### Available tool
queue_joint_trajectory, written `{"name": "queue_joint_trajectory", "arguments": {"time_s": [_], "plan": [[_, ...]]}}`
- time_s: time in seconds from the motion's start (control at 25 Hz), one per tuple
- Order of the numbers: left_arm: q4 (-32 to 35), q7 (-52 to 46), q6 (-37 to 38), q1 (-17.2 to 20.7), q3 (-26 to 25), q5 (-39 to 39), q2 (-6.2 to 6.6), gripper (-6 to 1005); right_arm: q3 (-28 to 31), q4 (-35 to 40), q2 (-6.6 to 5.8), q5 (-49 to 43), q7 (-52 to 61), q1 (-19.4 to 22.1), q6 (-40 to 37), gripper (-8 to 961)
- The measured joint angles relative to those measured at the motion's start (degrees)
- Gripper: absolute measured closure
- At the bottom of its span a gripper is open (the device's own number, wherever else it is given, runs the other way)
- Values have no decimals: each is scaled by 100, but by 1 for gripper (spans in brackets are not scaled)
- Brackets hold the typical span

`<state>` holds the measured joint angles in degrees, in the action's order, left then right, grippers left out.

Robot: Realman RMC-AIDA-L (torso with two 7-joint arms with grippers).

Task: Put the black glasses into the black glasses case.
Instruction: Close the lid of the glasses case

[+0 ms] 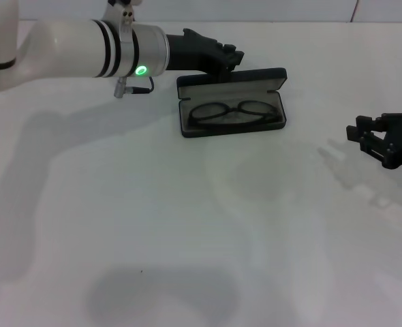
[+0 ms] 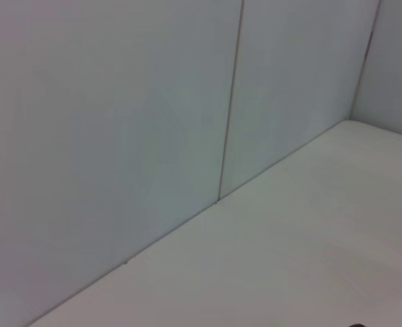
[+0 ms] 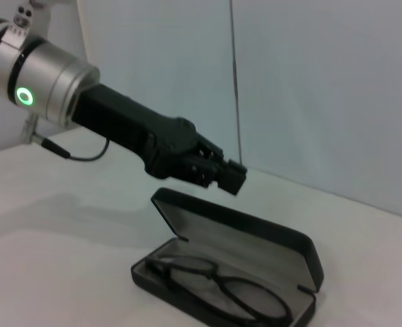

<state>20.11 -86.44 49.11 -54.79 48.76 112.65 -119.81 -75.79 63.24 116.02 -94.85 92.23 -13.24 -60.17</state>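
Note:
The black glasses case (image 1: 232,84) lies open on the white table, its lid raised on the far side. Inside its tray rest the black glasses (image 1: 234,113), lenses side by side. The right wrist view shows the same case (image 3: 262,238) with the glasses (image 3: 223,287) in it. My left gripper (image 1: 232,57) hovers just behind and above the lid's left part, fingers together and holding nothing; it appears again as the left gripper (image 3: 231,177) over the lid edge. My right gripper (image 1: 360,133) hovers over the right side of the table, nearly closed and well away from the case.
A pale panelled wall (image 2: 153,122) stands behind the white table (image 1: 187,238). The left arm's white forearm (image 1: 71,48) reaches across the far left of the table.

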Motion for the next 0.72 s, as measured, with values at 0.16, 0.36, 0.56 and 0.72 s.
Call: {"name": "queue_joint_trajectory", "arguments": {"time_s": [0.16,0.36,0.56,0.72], "plan": [[-37,72,-71,-24,2,-4,-38,829,-5,-124,0,169,-134,-51,-1,668],[-83,79,-150,-31,2,-110,-45,836,-6,-212,-9,196,-160,-77,-13,661],[-267,255,-285,-63,2,-275,-44,842,-30,-244,-2,202,-206,-81,-13,654],[-407,343,-410,-131,18,-279,-55,848,-59,-246,0,204,-208,-82,-8,648]]}}
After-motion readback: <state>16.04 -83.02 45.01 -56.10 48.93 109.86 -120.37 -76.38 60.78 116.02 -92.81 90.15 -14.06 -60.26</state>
